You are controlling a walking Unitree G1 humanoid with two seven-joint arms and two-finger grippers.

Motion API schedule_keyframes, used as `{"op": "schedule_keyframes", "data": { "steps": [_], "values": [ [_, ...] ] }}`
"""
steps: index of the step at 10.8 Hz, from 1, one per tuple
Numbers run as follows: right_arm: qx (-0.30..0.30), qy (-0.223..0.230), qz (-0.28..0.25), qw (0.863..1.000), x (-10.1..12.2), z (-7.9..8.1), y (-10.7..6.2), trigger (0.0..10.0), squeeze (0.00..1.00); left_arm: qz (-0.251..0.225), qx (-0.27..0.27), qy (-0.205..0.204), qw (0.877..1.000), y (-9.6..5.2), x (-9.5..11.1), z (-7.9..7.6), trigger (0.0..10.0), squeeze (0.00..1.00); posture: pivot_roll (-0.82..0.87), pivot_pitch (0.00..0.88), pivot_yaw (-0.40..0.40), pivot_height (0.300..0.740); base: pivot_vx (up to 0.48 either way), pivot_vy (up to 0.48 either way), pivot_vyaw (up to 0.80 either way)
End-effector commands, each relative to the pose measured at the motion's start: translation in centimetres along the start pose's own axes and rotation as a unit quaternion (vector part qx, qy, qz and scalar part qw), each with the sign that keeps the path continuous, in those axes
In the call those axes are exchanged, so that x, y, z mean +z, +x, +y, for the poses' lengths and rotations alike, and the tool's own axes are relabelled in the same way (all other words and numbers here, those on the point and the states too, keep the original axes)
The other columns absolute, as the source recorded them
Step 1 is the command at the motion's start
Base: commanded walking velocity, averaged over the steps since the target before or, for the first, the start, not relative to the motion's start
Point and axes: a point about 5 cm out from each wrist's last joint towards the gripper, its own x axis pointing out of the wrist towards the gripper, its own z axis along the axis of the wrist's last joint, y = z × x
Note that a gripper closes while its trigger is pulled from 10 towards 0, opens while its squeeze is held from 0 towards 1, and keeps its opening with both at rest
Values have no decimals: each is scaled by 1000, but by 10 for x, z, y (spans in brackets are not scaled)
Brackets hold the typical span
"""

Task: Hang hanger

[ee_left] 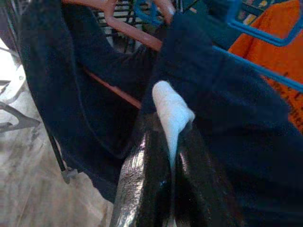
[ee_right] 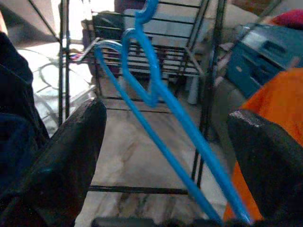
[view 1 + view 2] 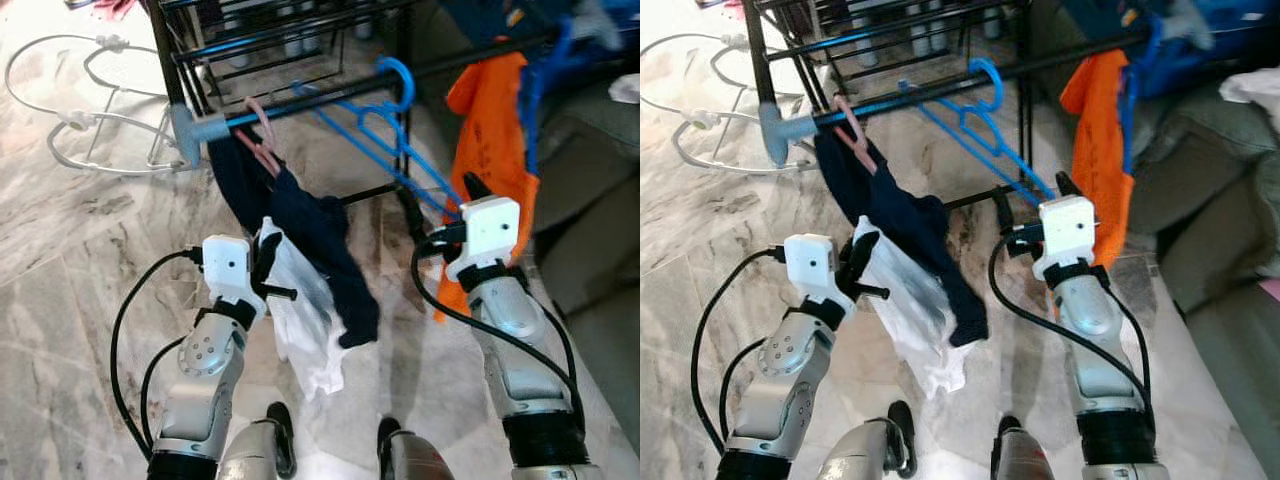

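Blue hanger (image 3: pixel 395 125) hooked on the drying rack's rail (image 3: pixel 330 100), upper centre. Right end effector (image 2: pixel 165 156) spread wide, empty, just below it; orange garment (image 3: pixel 490 140) alongside. Left end effector (image 3: pixel 268 262) pinches white cloth (image 3: pixel 305 320) under the navy garment (image 3: pixel 300 225) on a pink hanger (image 3: pixel 262 135).

blue hanger (image 3: pixel 985 125) hooked on rack rail (image 3: pixel 940 92), left gripper (image 3: pixel 865 262) clamping white cloth (image 3: pixel 910 320)
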Motion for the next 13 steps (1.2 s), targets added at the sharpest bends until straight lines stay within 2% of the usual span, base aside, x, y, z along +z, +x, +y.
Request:
{"op": "schedule_keyframes", "data": {
  "steps": [1, 2, 3, 5, 7, 8, 9, 10, 11, 13],
  "values": [
    [23, -9, -1, 1000, 2, 0, 2, 10000, 0, -4, 0, -1, 1000, -1, -1, 0, 10000, 0, -163, 245, 67, 740, 0, 0, 0],
    [38, -21, -3, 999, 5, -1, 6, 10000, 0, -4, -6, -1, 1000, 0, -1, -2, 10000, 0, -166, 242, 68, 740, 0, 0, 0],
    [41, -58, -20, 997, 15, -9, 13, 10000, 0, -8, -12, 3, 1000, 1, 0, -3, 10000, 0, -166, 241, 68, 740, 0, 0, 0],
    [40, -57, -19, 997, 23, -19, 13, 10000, 0, -6, -6, 5, 1000, 0, -1, 0, 10000, 0, -163, 247, 62, 740, 0, 0, 0],
    [75, -59, -1, 995, 15, -11, 6, 10000, 0, -4, 0, 6, 1000, -3, -3, 0, 10000, 0, -158, 258, 65, 740, 0, 0, 0],
    [96, -42, 10, 994, 13, -6, 8, 10000, 0, -4, 1, 6, 1000, -4, -3, 0, 10000, 0, -157, 266, 68, 740, 0, 0, 0],
    [132, -36, 37, 990, 7, -3, 12, 10000, 0, -3, 0, 6, 1000, -4, -3, 0, 10000, 0, -156, 273, 67, 740, 0, 0, 0],
    [151, -53, 49, 986, 6, -9, 18, 10000, 0, -3, -1, 7, 1000, -4, -2, 0, 10000, 0, -151, 285, 65, 740, 0, 0, 0],
    [150, -90, 41, 984, 12, -19, 30, 10000, 0, -4, 2, 8, 1000, -4, -1, 1, 10000, 0, -140, 294, 58, 740, 0, 0, 0],
    [144, -103, 30, 984, 23, -29, 46, 10000, 0, -7, 7, 7, 1000, -8, 0, 3, 10000, 0, -124, 297, 53, 740, 0, 0, 0]
  ]
}}
